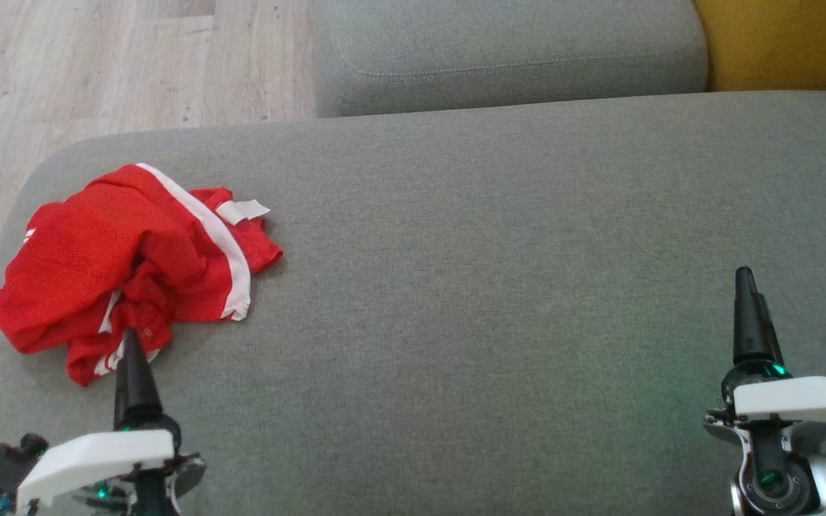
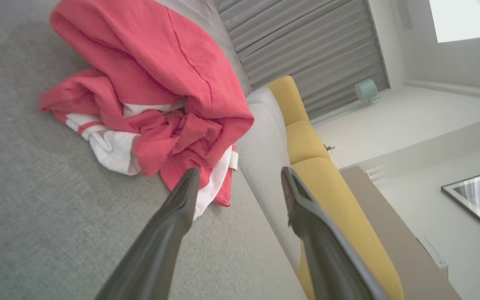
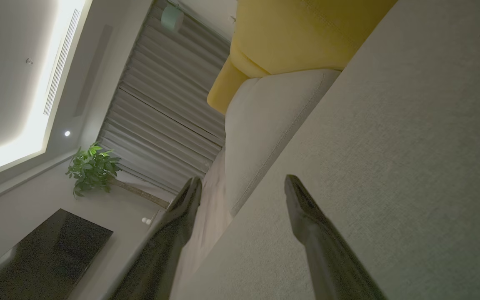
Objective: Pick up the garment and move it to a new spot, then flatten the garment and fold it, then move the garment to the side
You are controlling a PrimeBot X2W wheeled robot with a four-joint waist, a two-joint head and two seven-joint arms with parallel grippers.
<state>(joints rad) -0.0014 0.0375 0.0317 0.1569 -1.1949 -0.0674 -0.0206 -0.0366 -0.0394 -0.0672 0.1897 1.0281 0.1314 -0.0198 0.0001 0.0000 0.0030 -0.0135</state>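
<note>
Left gripper (image 2: 240, 175), jaws wide and empty, we see poised at crumpled red garment (image 1: 133, 265) on grey sofa seat's (image 1: 492, 287) left end, likely ready to grab; right gripper (image 3: 242, 181), also wide, sits well apart.

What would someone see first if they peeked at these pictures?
The bright red garment with white stripes, crumpled at the left end of the grey sofa seat. Next, the left gripper pointing at it, jaws open, and a yellow cushion at the far right corner.
</note>
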